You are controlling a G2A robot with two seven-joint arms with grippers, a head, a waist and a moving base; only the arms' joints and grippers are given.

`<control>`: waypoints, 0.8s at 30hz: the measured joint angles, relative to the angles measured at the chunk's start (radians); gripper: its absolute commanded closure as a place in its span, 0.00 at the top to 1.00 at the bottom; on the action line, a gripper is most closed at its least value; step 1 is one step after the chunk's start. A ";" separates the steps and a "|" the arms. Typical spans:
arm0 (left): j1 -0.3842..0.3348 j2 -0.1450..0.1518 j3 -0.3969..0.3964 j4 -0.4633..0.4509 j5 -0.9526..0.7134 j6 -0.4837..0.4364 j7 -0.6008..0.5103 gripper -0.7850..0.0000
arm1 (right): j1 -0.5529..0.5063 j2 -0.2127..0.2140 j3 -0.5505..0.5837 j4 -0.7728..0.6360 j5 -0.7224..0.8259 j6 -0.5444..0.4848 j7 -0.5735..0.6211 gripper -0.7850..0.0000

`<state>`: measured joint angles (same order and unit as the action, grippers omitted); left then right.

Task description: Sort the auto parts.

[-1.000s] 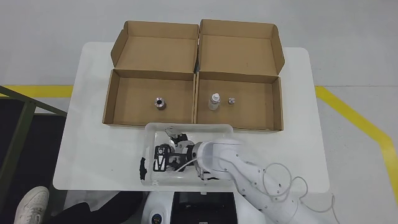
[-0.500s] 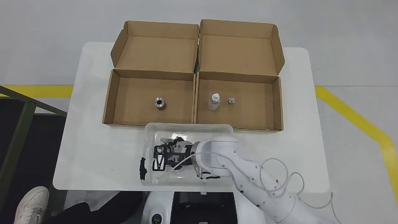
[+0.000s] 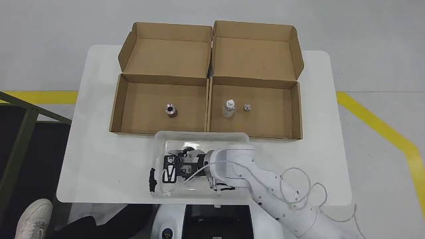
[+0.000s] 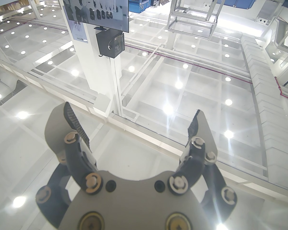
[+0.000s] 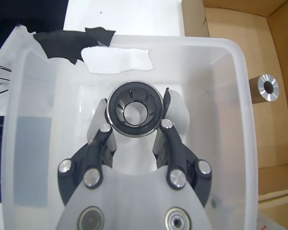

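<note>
At the right wrist you see the right fingers (image 5: pixel 178 114) clamped on a black ring (image 5: pixel 135 108) inside the clear tub (image 5: pixel 239 92); the left fingers (image 4: pixel 55 132) gape wide, empty.

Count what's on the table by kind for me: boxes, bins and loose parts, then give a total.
Boxes: 2
Bin: 1
Parts in the boxes: 3
Ring in the bin: 1
Total: 7
</note>
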<state>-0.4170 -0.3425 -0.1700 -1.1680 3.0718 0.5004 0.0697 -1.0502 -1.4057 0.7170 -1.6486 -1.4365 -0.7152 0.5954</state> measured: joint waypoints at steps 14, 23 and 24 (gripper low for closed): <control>0.000 0.000 0.000 0.000 0.000 0.000 0.000 1.00 | -0.093 0.040 0.104 -0.192 0.053 -0.032 -0.052 0.00; 0.000 0.000 0.000 0.000 0.000 0.000 0.000 1.00 | -0.159 0.068 0.213 -0.327 0.117 -0.041 -0.128 0.00; 0.000 0.000 0.000 0.000 0.000 0.000 0.000 1.00 | -0.167 0.071 0.227 -0.344 0.128 -0.041 -0.142 0.00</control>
<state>-0.4170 -0.3425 -0.1700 -1.1680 3.0718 0.5004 0.0697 -1.2172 -1.3350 0.9442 -1.9923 -1.3084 -0.7564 0.4538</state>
